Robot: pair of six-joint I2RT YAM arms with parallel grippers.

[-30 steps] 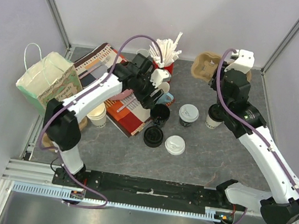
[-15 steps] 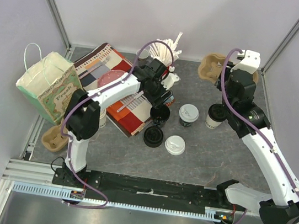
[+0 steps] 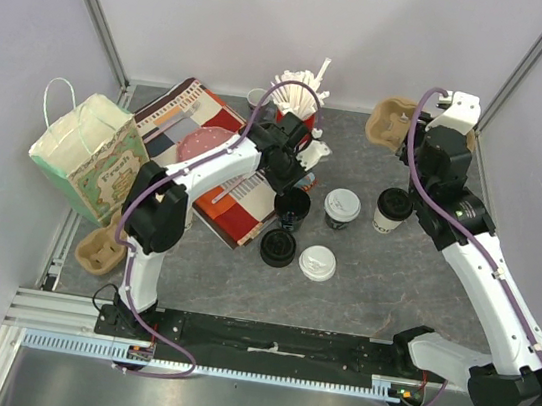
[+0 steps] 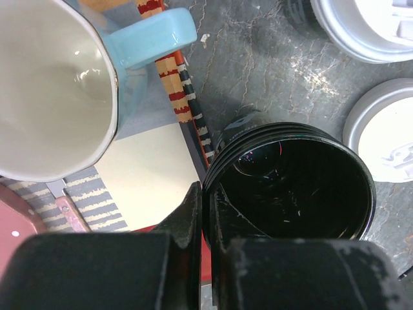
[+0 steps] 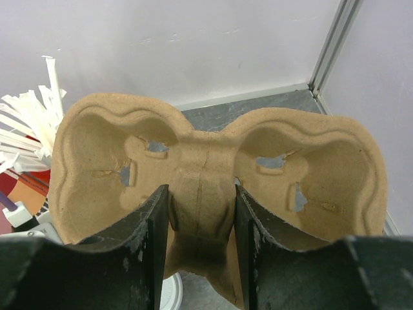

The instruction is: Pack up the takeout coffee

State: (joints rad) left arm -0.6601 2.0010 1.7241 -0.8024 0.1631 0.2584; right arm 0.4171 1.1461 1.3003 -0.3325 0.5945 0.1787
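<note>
Left jaws closed at the black mug (image 4: 290,187) rim; can't tell if they pinch it. Right jaws clamp the pulp carrier (image 5: 203,168) by its centre bridge, far-right of the mug. White-lidded cup (image 3: 342,205) sits just right of the mug, dark-topped cup (image 3: 389,205) further right. Probably light, soft-walled and spill-prone, so grip mid-body, gently.

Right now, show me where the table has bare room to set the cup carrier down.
Widest bare patch: the near table, between the white lid and the right arm's base. A smaller strip lies at the back, between the straws and the cup carrier. The middle is crowded: black mug, black lid and lidded cup stand close together.
</note>
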